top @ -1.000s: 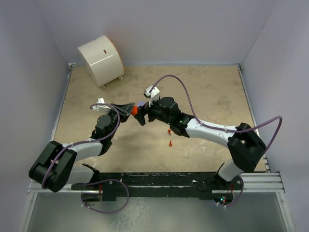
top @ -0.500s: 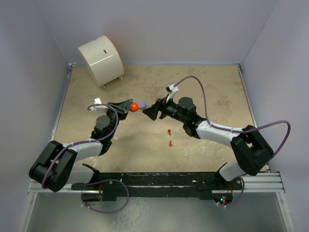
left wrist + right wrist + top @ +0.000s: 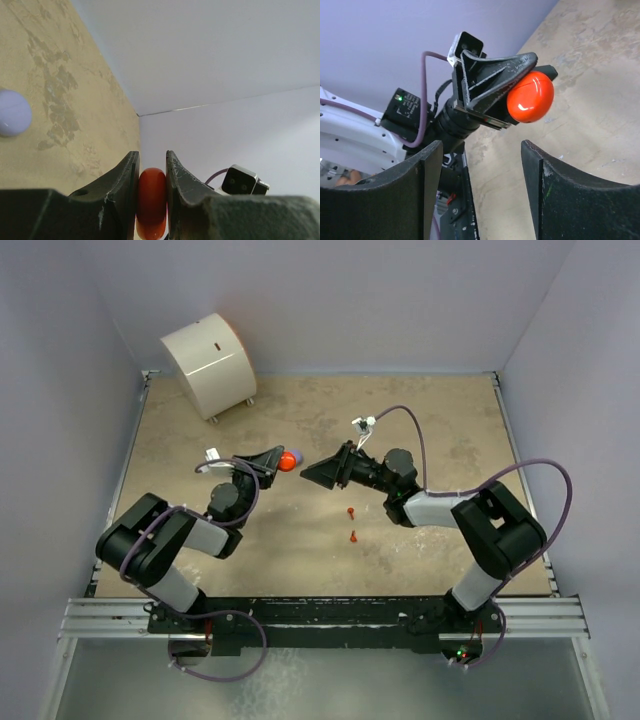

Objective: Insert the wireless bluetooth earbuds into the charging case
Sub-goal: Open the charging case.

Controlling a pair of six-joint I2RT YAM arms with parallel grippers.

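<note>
Two tiny red-orange earbuds (image 3: 354, 536) lay on the mottled tan bench (image 3: 440, 430), nearer than the glossy round red-orange case (image 3: 289, 460) and right of it. Left claw (image 3: 151, 162) was clamped on that smooth case; right claw (image 3: 480, 150), just right of the case, stood apart and empty. Far beyond the case sat a cream cylinder (image 3: 208, 362).

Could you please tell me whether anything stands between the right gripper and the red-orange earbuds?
Nothing visible does. Both red-orange earbuds lie uncovered close beside the right gripper, whose jaws stand open, facing the red-orange case.
</note>
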